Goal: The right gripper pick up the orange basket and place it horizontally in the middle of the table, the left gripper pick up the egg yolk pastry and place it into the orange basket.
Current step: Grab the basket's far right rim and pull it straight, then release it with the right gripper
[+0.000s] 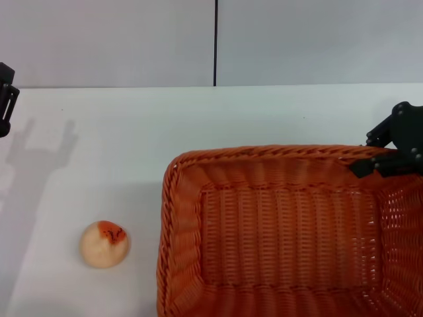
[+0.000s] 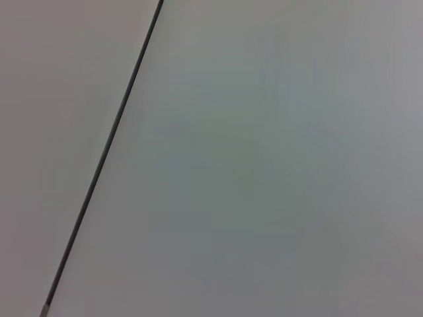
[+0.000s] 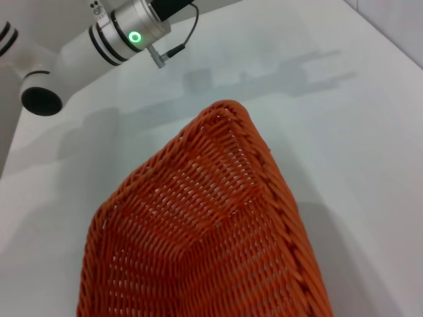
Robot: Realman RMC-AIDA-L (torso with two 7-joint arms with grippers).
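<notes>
The orange basket (image 1: pixel 173 218) fills the lower right of the head view, its long side running left to right, with its near edge cut off by the frame. My right gripper (image 1: pixel 373 165) is shut on the basket's far right rim. The right wrist view looks along the basket (image 3: pixel 198 218) from that rim, and a shadow lies beside it on the table (image 3: pixel 357 132). The egg yolk pastry (image 1: pixel 104 244) rests on the table (image 1: pixel 132 132) to the left of the basket, apart from it. My left gripper (image 1: pixel 5 99) hangs at the far left edge, well behind the pastry; its shadow shows two spread prongs.
A grey wall with a dark vertical seam (image 1: pixel 215 43) stands behind the table. The left wrist view shows only that plain wall and its seam (image 2: pixel 106 158). My left arm's white link with a green light (image 3: pixel 119 36) shows beyond the basket.
</notes>
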